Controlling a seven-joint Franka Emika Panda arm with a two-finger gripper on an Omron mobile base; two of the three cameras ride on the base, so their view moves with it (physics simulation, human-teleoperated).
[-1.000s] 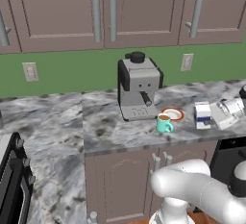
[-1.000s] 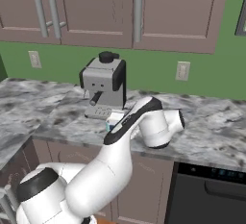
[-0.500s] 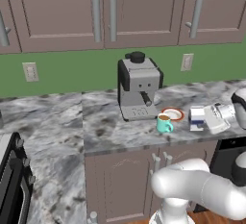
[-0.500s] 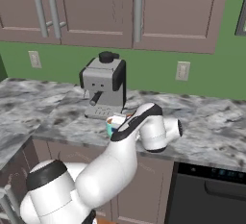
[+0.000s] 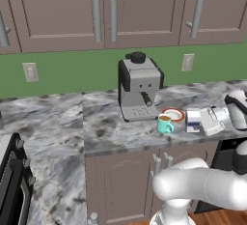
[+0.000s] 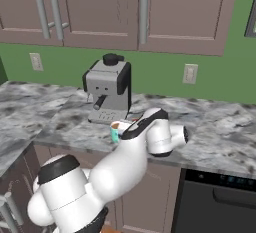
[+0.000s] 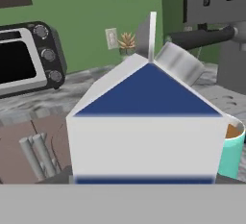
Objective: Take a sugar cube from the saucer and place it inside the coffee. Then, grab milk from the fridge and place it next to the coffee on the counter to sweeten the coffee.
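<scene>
The hand (image 5: 205, 121) is closed on the milk (image 5: 193, 120), its two fingers pinching the carton from either side; in the left base view the carton stands at the hand's tip, low over the table (image 5: 106, 127), though whether its base actually touches the stone is hard to judge from here. In the hand view the milk (image 7: 146, 127) sits right against the camera, its blue gable facing out and a blue stripe along its foot.

Taking the coffee (image 5: 164, 123) as the landmark: the milk is just beside it on the right in the left base view, with a narrow gap between them. In the hand view the coffee (image 7: 231, 151) peeks out from behind the carton's right edge, brown liquid showing at the rim. The saucer (image 5: 173, 114) lies just behind the mug, nearly touching it; whether a sugar cube remains on it is too small to tell. The coffee machine (image 5: 139, 92) stands to the left and behind the mug, against the green wall. In the right base view the coffee (image 6: 115, 132) is mostly visible just left of the arm, in front of the coffee machine (image 6: 108, 95). Far beyond the mug in the hand view, a black microwave (image 7: 28, 59) rests on the table.
</scene>
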